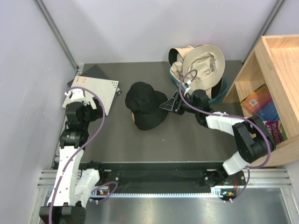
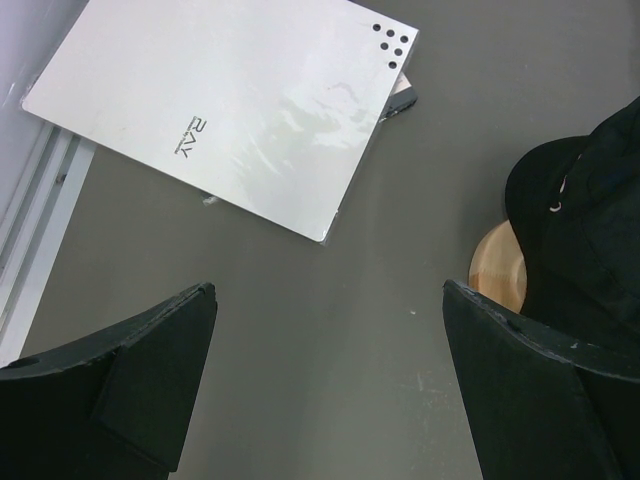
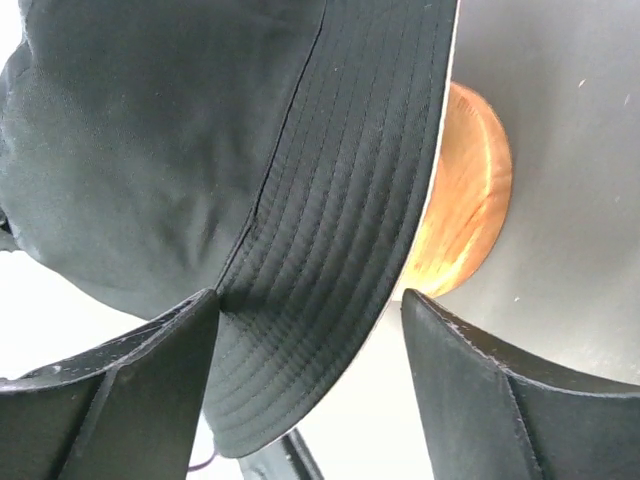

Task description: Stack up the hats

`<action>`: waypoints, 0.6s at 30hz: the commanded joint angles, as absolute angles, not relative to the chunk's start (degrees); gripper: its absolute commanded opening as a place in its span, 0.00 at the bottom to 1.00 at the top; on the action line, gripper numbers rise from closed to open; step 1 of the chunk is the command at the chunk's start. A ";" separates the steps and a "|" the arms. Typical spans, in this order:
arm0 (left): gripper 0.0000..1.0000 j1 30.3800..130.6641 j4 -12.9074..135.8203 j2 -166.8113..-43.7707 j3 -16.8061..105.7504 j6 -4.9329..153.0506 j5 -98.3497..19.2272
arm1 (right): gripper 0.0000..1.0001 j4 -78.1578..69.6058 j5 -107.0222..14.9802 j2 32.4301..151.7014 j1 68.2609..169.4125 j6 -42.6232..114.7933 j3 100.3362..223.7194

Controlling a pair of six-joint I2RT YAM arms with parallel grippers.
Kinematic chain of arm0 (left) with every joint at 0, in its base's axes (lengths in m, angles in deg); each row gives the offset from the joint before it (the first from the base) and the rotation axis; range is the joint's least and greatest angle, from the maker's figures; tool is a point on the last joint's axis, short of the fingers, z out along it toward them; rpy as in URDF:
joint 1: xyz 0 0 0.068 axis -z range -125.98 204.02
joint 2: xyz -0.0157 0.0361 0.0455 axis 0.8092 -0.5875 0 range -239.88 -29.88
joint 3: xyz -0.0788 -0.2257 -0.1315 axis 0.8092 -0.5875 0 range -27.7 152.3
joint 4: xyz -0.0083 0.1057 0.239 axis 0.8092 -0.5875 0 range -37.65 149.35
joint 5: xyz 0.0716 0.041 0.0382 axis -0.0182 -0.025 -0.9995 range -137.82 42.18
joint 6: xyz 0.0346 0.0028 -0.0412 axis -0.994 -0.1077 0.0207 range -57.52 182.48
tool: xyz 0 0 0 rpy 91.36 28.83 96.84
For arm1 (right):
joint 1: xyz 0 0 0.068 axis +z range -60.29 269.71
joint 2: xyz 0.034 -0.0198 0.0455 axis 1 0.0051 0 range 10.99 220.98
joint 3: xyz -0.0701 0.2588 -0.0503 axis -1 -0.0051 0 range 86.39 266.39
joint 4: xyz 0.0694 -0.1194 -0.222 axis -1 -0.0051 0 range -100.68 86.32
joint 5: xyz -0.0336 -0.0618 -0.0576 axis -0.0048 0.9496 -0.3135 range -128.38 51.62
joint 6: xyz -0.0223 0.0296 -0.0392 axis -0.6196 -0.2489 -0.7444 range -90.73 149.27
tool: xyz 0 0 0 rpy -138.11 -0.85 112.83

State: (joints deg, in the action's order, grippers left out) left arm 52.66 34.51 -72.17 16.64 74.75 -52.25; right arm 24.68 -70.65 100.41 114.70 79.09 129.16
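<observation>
Sitting on a round wooden stand (image 3: 470, 190) near the middle of the grey tabletop (image 1: 140, 144), the black hat (image 1: 145, 105) droops over it so that only an edge of the wood shows beneath the brim. The right tool (image 3: 310, 297) reaches in from the hat's right side; its two fingers are spread, with the stitched black brim running down between them. The brim lies against the left finger, while the other finger is clear of the cloth, so nothing is pinched. At the far right of the tabletop, a teal tub (image 1: 219, 93) holds the pale hats: a cream hat (image 1: 204, 60) lies with its brim turned up, and a beige hat (image 1: 176, 58) is bunched just behind it. The left tool (image 2: 328, 292) hovers over bare tabletop well to the left of the black hat, its fingers spread wide and holding nothing, with a white booklet (image 2: 220, 110) lying flat just beyond it.
</observation>
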 commanded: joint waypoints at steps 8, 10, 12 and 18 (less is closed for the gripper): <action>0.99 52.35 36.50 -71.55 16.34 74.70 -53.45 | 0.12 33.06 -72.04 102.21 114.58 82.27 127.88; 0.99 52.35 36.41 -71.46 16.34 74.70 -53.45 | 0.00 33.06 -71.34 103.09 114.58 82.09 127.62; 0.99 52.35 36.50 -71.20 16.34 74.70 -53.45 | 0.00 32.88 -70.38 104.41 114.67 81.66 127.35; 0.99 52.35 36.50 -71.11 16.34 74.70 -53.45 | 0.00 31.66 -67.92 106.00 114.58 79.99 126.21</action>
